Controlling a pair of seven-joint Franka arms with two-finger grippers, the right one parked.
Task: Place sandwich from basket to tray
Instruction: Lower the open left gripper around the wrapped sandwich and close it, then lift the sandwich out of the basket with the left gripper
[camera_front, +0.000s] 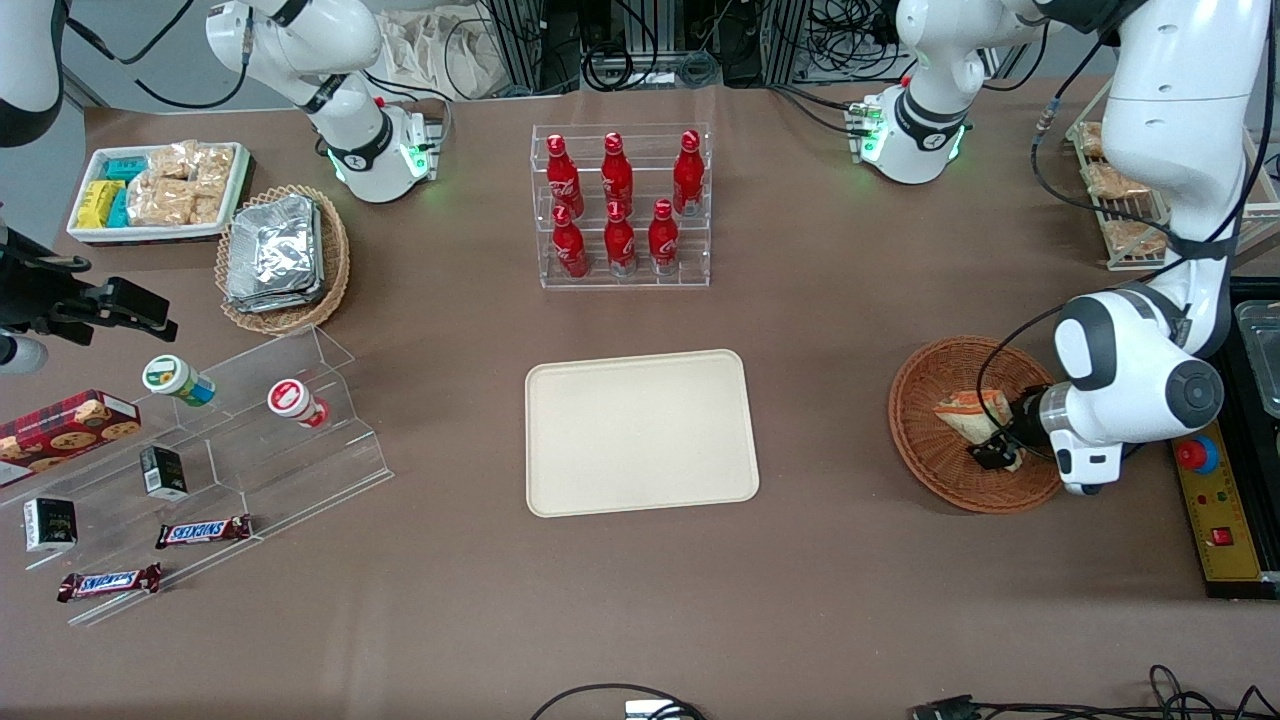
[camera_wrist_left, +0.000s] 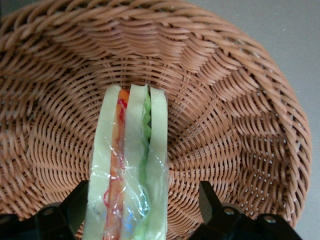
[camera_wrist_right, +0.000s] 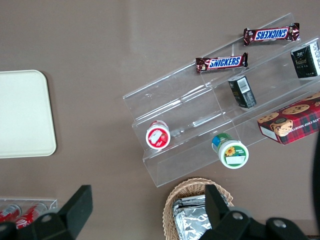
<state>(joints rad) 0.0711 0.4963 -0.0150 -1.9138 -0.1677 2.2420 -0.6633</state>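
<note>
The clear-wrapped sandwich (camera_front: 968, 411) lies in the dark reddish-brown wicker basket (camera_front: 918, 430) toward the working arm's end of the table. My left gripper (camera_front: 996, 447) is down inside the basket at the sandwich's end nearer the arm. In the left wrist view the sandwich (camera_wrist_left: 131, 165) stands on edge, showing its orange, red and green layers, between my open gripper's (camera_wrist_left: 142, 205) fingers; one finger (camera_wrist_left: 75, 207) is close against the bread and the other finger (camera_wrist_left: 210, 200) stands apart over the basket floor (camera_wrist_left: 225, 125). The cream-beige tray (camera_front: 640, 432) lies flat at the table's middle.
A clear rack of red bottles (camera_front: 620, 205) stands farther from the front camera than the tray. Toward the parked arm's end are a tan basket of foil packets (camera_front: 283, 257), a white snack tray (camera_front: 160, 190) and a clear stepped stand with snacks (camera_front: 200, 480).
</note>
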